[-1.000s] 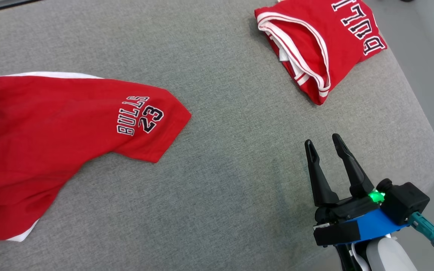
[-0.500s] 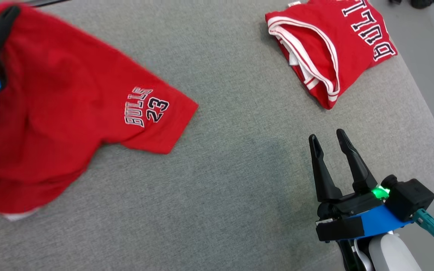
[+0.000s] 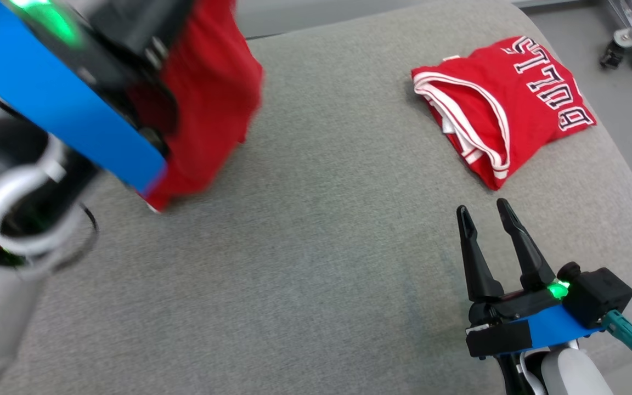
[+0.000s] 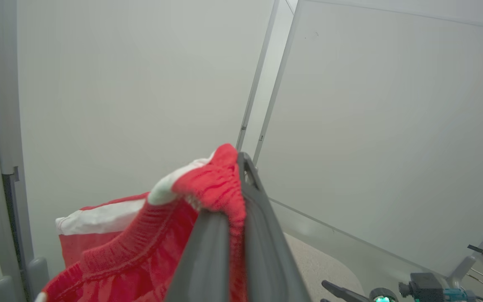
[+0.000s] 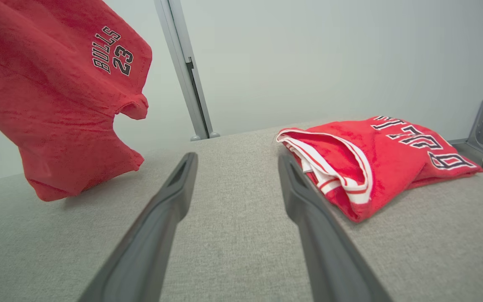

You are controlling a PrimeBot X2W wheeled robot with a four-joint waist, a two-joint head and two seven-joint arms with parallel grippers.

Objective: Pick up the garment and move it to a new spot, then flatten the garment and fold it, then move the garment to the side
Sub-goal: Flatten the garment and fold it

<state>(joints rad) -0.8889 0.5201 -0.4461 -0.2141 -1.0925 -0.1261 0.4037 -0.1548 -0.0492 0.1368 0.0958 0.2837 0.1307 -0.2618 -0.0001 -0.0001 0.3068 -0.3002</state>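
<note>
Right gripper sits closest to us, on the near side of the folded jersey and clear of it. Its two dark fingers are spread wide with nothing between them, just bare grey tabletop underneath. Over to the left of the folded jersey, the left arm looms big and blurred in the head view. The left gripper is clamped tight on the garment, a ridge of its red ribbed waistband and a bit of white trim bunched between the fingers. That garment, red with "BULLS 23" printed on it, hangs in the air well to the left of the folded jersey. Its lowest corner droops right down toward the tabletop, and from the right wrist view it is hard to say whether that corner actually touches. Farthest out, the folded jersey itself lies flat near the tabletop's far right corner, white-striped edges facing us, big lettering across its back half.
</note>
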